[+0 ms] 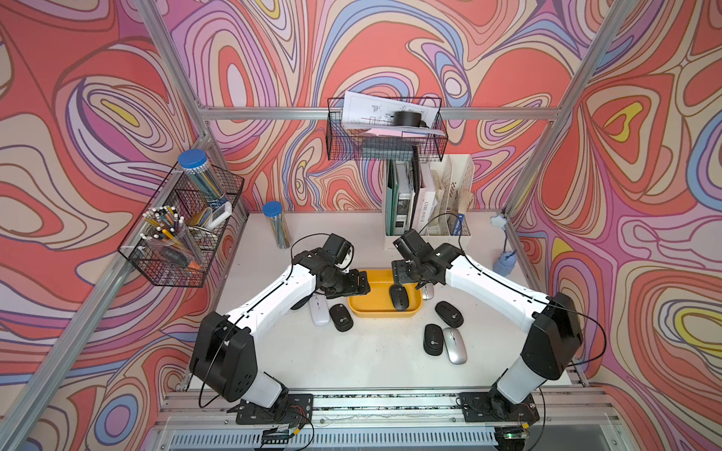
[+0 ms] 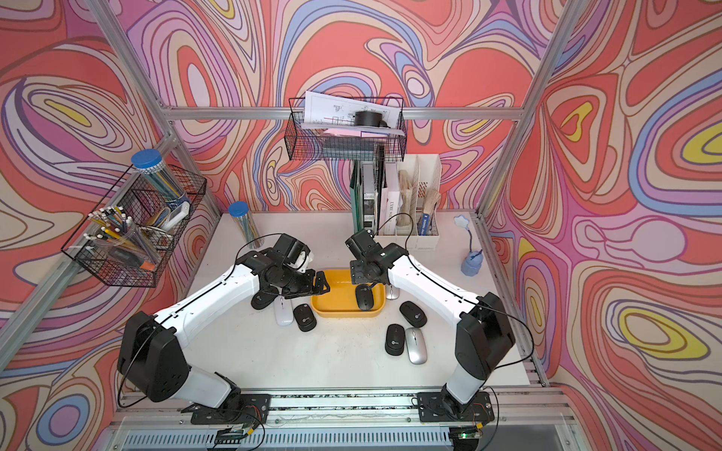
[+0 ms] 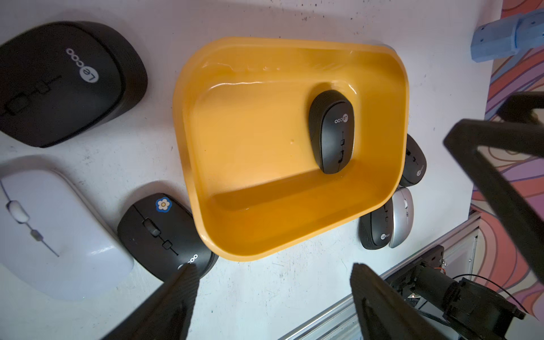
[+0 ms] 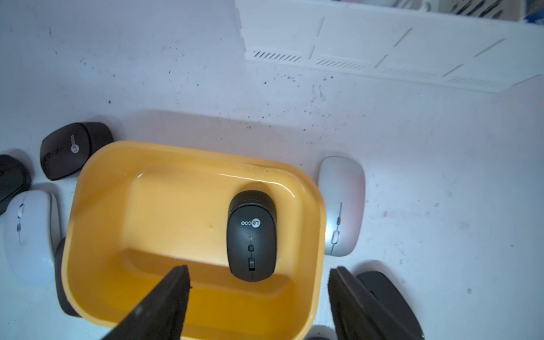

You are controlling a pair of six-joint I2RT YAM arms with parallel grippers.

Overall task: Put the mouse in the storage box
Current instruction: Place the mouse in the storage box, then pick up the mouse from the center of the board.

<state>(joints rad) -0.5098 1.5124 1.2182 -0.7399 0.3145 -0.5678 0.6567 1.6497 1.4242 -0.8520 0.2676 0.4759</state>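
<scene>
Mouse [image 4: 251, 235], black, wireless: one unit, lying flat and buttons-up on the floor of the storage box [image 4: 147, 203], near the end wall on the right arm's side. Storage box: shallow yellow-orange tub, otherwise bare inside, standing on the white table [image 1: 371, 363] between the two arms. Right gripper [image 4: 258, 270]: poised above the box, fingers spread wide with nothing between them. Left gripper [image 3: 272, 269]: at the box's opposite end, fingers likewise wide and empty; one fingertip overlaps the flower-sticker mouse [image 3: 164, 229] in the wrist view, contact not determinable. Loose stock on the table: flower-sticker mouse just beside the box wall, white mouse [image 3: 53, 232] against it, far black mouse [image 3: 64, 82] nearby. On the other side are a pale mouse [image 4: 341, 206] just beside the box, a lone black mouse [image 1: 449, 313], and a paired black mouse [image 1: 433, 339] side by side with a silver mouse [image 1: 455, 345]. Handling, by estimate: light, rigid plastic shell, smooth and domed, so likely to slip from a pinch on the crown. Best taken across the two long flanks at mid-body, fingers straddling the narrow width, clear of wheel and buttons. The flat underside should sit steady once released. Status, by estimate: one mouse stowed, the rest awaiting pickup.
</scene>
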